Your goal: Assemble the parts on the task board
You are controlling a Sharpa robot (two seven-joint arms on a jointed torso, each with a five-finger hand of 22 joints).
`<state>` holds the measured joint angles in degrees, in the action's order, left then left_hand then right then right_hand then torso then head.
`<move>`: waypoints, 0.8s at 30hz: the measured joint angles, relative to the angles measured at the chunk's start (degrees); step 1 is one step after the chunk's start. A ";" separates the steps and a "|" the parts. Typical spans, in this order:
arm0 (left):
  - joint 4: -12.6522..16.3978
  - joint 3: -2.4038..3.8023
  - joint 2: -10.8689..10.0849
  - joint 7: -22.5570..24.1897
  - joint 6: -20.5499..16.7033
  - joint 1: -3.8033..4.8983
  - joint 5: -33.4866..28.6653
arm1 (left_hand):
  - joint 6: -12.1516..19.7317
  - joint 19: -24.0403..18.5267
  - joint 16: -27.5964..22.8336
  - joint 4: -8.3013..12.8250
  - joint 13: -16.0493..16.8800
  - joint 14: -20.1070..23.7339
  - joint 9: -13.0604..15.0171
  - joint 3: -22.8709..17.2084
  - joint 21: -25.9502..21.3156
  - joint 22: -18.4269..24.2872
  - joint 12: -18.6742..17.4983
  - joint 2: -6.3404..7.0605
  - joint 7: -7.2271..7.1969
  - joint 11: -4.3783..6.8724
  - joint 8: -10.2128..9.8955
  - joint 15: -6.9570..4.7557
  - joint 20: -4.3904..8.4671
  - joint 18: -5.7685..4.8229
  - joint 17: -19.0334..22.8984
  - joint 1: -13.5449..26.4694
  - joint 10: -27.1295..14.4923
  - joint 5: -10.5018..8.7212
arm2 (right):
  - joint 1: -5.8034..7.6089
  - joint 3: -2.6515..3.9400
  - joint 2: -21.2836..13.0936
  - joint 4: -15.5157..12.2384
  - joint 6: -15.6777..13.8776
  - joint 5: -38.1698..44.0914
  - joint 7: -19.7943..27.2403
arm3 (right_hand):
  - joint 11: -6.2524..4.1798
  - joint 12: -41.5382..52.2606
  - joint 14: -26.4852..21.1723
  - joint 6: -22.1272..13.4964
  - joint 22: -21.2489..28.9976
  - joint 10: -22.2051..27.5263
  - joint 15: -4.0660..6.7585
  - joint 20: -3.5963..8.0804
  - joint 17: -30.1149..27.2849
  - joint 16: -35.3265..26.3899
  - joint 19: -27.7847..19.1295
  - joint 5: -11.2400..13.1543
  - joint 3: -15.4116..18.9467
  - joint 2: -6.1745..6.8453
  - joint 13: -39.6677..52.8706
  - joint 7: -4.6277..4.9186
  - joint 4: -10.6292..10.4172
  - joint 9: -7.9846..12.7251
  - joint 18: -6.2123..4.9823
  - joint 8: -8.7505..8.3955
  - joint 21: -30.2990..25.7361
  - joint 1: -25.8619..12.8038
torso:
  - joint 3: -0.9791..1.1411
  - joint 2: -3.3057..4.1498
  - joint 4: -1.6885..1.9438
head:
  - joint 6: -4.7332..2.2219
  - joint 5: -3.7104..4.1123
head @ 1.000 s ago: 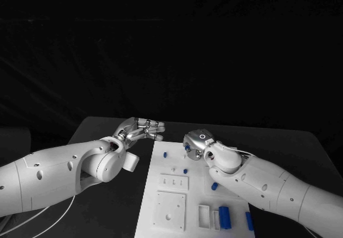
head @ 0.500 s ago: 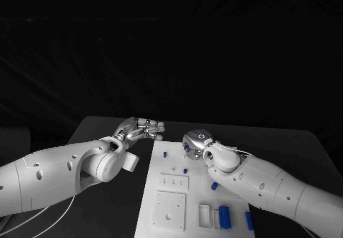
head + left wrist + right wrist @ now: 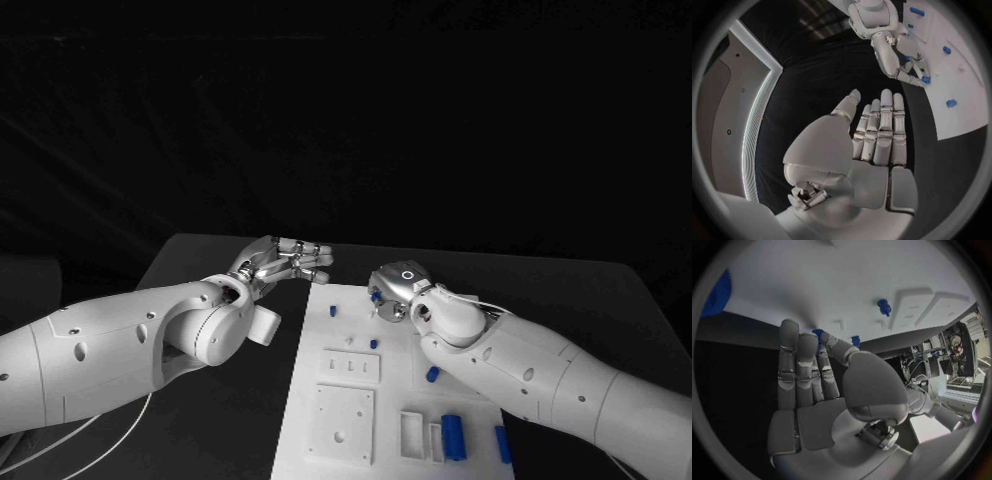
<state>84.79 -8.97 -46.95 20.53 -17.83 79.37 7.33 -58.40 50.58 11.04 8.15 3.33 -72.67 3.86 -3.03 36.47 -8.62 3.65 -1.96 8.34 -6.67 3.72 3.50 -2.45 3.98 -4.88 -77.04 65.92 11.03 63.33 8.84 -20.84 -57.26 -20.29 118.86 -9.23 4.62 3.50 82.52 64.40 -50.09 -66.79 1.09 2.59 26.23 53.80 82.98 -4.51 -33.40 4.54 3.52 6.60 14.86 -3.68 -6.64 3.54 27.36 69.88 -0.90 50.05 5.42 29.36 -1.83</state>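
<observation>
The white task board (image 3: 329,455) lies in the middle of the black table. My right hand (image 3: 400,289) hangs over the board's far end. Its thumb and a fingertip meet on a small blue part (image 3: 818,333), which also peeks out beside the hand (image 3: 376,296). My left hand (image 3: 283,262) floats off the board's far left corner, fingers straight and side by side (image 3: 879,130), holding nothing. Small blue pegs (image 3: 332,311) (image 3: 372,343) stand on the board near the right hand.
More blue parts lie on the board's near right: a small one (image 3: 431,375), a long block (image 3: 453,437) and another at the edge (image 3: 503,445). White recessed plates (image 3: 351,366) (image 3: 343,412) sit mid-board. Bare black table (image 3: 195,262) surrounds the board.
The right hand has stayed essentially in place. The left hand has kept still.
</observation>
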 measured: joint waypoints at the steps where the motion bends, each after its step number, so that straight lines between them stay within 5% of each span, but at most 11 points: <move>1: 0.00 0.00 -0.01 -0.03 0.00 0.00 0.00 | 0.00 0.00 0.00 0.00 0.00 0.00 0.00 0.00 0.00 0.00 0.00 0.00 0.00 0.00 0.00 0.00 0.00 0.01 0.00 0.00 0.00 0.00 | -0.01 0.00 -0.02 0.09 -0.11 -0.21 0.06 | 0.30 0.00 -0.15 -1.62 0.34 1.48 -0.29 -0.38 -0.15 -0.14 0.05 0.00 1.67 0.83 -0.06 -0.05 -0.29 0.05 -0.54 0.00 -0.54 -0.48 | 0.00 0.01 -0.01 | -0.01 0.00; 5: -0.01 0.00 -0.04 -0.10 0.00 0.00 0.00 | 0.08 0.00 0.00 0.00 0.00 0.00 0.00 0.00 0.00 0.07 0.00 0.00 0.08 0.21 0.00 0.00 0.00 0.00 0.00 0.00 -0.20 0.00 | -0.01 0.00 -0.14 0.16 -0.84 -1.08 0.35 | 1.31 0.00 0.04 -4.51 2.19 5.79 -0.91 -1.28 -0.72 -1.25 0.95 -0.83 11.61 1.97 -0.14 -0.96 -1.70 0.04 -1.39 0.00 -3.13 1.66 | 0.03 0.02 -0.03 | -0.01 0.01; 9: -0.01 0.00 -0.15 -0.15 0.00 0.01 -0.02 | 0.21 0.00 0.00 -0.34 -0.01 0.00 0.00 0.02 0.00 0.12 0.00 0.00 0.21 0.21 0.00 0.00 0.00 0.00 0.00 0.00 -0.20 0.00 | -0.01 0.00 -0.66 -0.32 -1.76 -1.94 0.58 | 1.41 0.00 0.04 -4.98 2.87 5.89 -0.92 -1.28 -0.78 -1.26 0.95 -4.38 16.04 2.48 -0.14 -0.88 -3.05 0.08 -1.42 0.00 -4.39 2.16 | 0.03 0.03 -0.03 | 0.08 0.13; 16: 0.08 -0.01 -0.52 -0.19 0.01 0.01 -0.06 | 0.21 0.00 0.00 -0.33 -0.01 0.00 0.00 0.02 0.00 0.12 0.00 0.00 0.22 0.20 0.00 0.00 0.00 0.00 0.00 0.00 -0.20 0.00 | -0.01 0.20 -3.32 -3.86 -3.13 -3.30 0.81 | 1.41 0.01 0.04 -4.98 2.95 5.89 -0.92 -1.28 -0.78 -1.26 0.95 -5.09 17.02 2.48 -0.13 -0.88 -3.80 0.09 -1.41 0.00 -4.67 2.16 | 0.09 0.03 -0.10 | -0.05 0.38; 22: 0.27 -0.01 -1.23 -0.20 0.00 0.02 -0.11 | 0.21 0.00 0.00 -0.33 -0.01 0.00 0.00 0.01 0.00 0.11 0.00 0.00 0.22 0.20 0.00 0.00 0.00 0.00 -0.01 0.00 -0.20 0.00 | 0.04 2.53 -8.45 -10.11 -3.85 -4.86 0.86 | 0.27 0.01 0.19 -3.66 2.27 1.50 -0.77 -1.25 -0.43 -1.26 0.98 -5.09 13.78 2.13 -0.13 -0.18 -2.72 0.09 -1.39 0.00 -4.83 1.81 | 0.31 -0.01 -0.50 | -0.44 0.97; 24: 0.29 -0.01 -1.56 -0.21 0.00 0.04 -0.12 | 0.39 0.00 0.00 -0.47 -0.01 0.12 0.00 0.16 0.00 0.36 0.00 0.00 0.04 0.00 0.00 0.12 0.00 0.00 0.00 0.00 -0.41 0.00 | 0.11 3.24 -11.00 -12.41 -3.89 -5.45 0.83 | -0.63 0.01 0.15 -1.75 1.70 -2.17 0.11 -0.47 -0.17 -0.92 1.02 -7.14 11.85 1.62 -0.07 -0.11 -2.34 -0.06 -1.38 -0.01 -4.41 1.21 | 0.46 -0.04 -0.78 | -0.59 1.16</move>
<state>85.08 -8.98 -48.50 20.33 -17.83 79.41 7.21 -58.01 50.58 11.04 7.68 3.32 -72.55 3.86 -2.88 36.47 -8.26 3.65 -1.96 8.37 -6.68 3.72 3.62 -2.45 3.98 -4.88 -77.04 65.51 11.03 63.44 12.08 -31.84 -69.67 -24.18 113.40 -8.39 3.99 3.51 82.67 62.65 -48.38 -68.96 1.20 2.12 26.06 52.88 84.00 -11.65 -21.54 6.16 3.45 6.49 12.52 -3.74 -8.03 3.54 22.95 71.09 -0.44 50.00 4.64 28.76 -0.68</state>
